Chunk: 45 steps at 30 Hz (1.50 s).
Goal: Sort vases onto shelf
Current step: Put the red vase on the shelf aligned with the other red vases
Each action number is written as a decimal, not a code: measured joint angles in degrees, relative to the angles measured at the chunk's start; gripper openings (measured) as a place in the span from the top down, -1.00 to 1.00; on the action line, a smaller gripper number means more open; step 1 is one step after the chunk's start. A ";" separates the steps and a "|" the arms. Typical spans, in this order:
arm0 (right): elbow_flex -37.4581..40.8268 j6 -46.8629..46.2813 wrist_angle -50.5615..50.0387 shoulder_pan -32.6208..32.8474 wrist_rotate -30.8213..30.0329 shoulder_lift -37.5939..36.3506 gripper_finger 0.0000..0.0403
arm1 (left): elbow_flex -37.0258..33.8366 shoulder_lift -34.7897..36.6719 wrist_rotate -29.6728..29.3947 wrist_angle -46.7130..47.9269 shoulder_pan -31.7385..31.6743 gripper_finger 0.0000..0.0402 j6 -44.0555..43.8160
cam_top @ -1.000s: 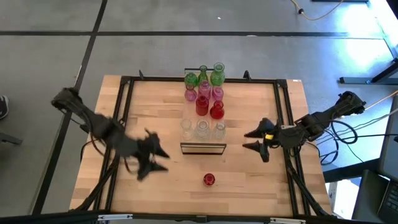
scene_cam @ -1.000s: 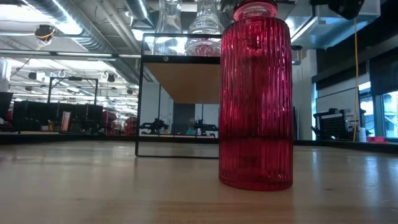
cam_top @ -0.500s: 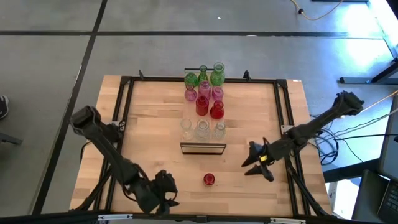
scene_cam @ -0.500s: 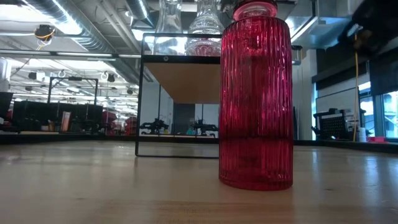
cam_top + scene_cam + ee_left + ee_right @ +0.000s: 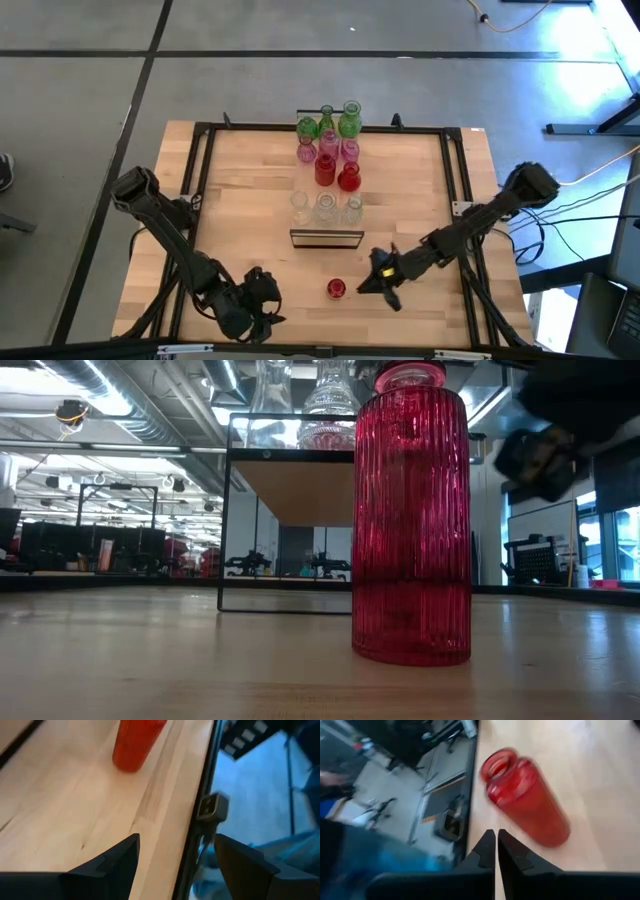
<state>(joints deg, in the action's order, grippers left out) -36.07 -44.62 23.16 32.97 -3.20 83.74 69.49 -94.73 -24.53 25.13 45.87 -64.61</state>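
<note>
A lone red ribbed vase [image 5: 336, 289] stands upright on its base on the tabletop near the front edge; it also shows in the low view [image 5: 410, 510] and both wrist views [image 5: 134, 742] [image 5: 525, 805]. My right gripper [image 5: 368, 286] [image 5: 496, 845] is shut, just right of this vase with a small gap. My left gripper [image 5: 270, 306] [image 5: 175, 857] is open, low at the front edge to the vase's left. Behind it stands the shelf [image 5: 326, 238] [image 5: 290, 510], with green, pink, red and clear vases [image 5: 326, 160] in rows on top.
A black frame rail [image 5: 200, 200] runs round the tabletop. The table's near edge [image 5: 200, 810] lies right beside my left gripper. Bare wood lies on either side of the shelf.
My right gripper has come down and moved toward the table's near-left, up beside the lone red vase, and has shut. My left gripper has dropped toward the near edge and then kept still, staying open. The vases have not moved.
</note>
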 joint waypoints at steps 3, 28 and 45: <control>-4.62 -0.52 -0.52 0.00 -3.50 5.48 0.94 | 0.07 0.16 -3.95 -1.39 0.38 -0.24 -0.42; -10.04 -0.10 2.69 0.00 -8.77 17.39 1.00 | 0.00 -18.15 -9.87 -24.26 -7.35 -0.24 0.01; -10.02 1.46 4.02 -3.03 -3.83 17.51 1.00 | -0.02 -18.59 -12.35 -25.27 -9.53 -0.26 7.27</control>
<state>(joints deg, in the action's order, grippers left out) -46.09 -43.16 27.18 29.94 -7.02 101.25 69.47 -113.32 -36.88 -0.14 36.34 -57.34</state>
